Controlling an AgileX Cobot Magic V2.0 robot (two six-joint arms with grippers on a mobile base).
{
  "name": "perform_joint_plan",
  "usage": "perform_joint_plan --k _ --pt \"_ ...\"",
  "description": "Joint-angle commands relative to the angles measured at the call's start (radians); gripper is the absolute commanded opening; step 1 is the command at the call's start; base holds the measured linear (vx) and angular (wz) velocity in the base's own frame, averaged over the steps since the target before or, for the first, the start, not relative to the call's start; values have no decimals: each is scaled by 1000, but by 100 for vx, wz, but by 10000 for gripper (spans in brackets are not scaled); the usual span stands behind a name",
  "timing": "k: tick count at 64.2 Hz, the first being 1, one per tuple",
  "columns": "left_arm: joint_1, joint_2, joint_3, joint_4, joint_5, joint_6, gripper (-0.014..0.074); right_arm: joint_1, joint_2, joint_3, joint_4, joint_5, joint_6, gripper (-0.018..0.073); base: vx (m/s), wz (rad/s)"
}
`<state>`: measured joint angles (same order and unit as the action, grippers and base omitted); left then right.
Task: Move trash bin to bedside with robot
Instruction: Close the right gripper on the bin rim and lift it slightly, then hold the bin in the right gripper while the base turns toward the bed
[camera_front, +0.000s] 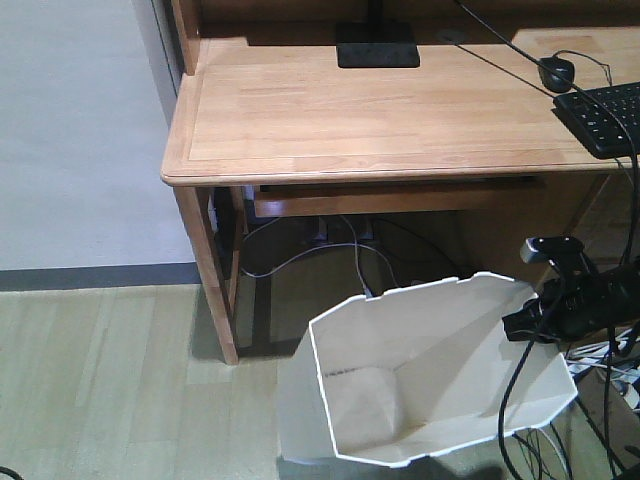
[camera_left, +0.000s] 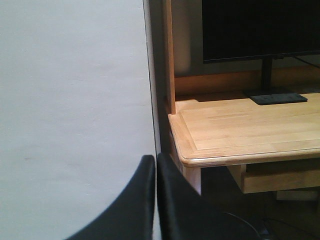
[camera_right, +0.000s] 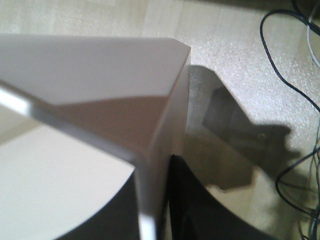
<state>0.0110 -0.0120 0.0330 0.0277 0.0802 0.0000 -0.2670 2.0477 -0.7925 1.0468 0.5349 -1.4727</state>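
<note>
The white trash bin (camera_front: 430, 375) hangs tilted above the floor in front of the wooden desk, its open cream inside facing me. My right gripper (camera_front: 525, 325) on the slim black arm is shut on the bin's right rim; in the right wrist view the thin white wall (camera_right: 150, 165) runs between its two black fingers (camera_right: 200, 210). My left gripper (camera_left: 156, 165) is shut and empty, held in the air facing the grey wall and the desk's left corner. The bed is out of view.
The light wooden desk (camera_front: 380, 110) stands ahead, with a monitor base (camera_front: 377, 45), a mouse (camera_front: 556, 73) and a keyboard (camera_front: 605, 115). Its left leg (camera_front: 210, 270) is close to the bin. Loose cables (camera_right: 295, 100) lie on the floor at right. A grey wall (camera_front: 70, 130) is at left.
</note>
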Motion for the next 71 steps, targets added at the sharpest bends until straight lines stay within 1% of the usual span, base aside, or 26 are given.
perform_joint_plan --k 1,14,23,48,71 --pt "-6 -15 12 -9 -75 -14 -6 -4 -76 -15 92 181 22 -3 0 0" --pt "-6 -15 12 -9 -75 -14 -6 -4 -76 -15 89 344 22 -3 0 0" --pt "-6 -15 12 -9 -75 -14 -6 -4 -76 -15 88 402 22 -3 0 0" --pt "-6 -15 12 -9 -75 -14 -6 -4 -76 -15 88 404 22 -3 -1 3" --pt "-6 -15 12 -9 -75 -14 -6 -4 -76 -15 88 404 22 -3 -6 22"
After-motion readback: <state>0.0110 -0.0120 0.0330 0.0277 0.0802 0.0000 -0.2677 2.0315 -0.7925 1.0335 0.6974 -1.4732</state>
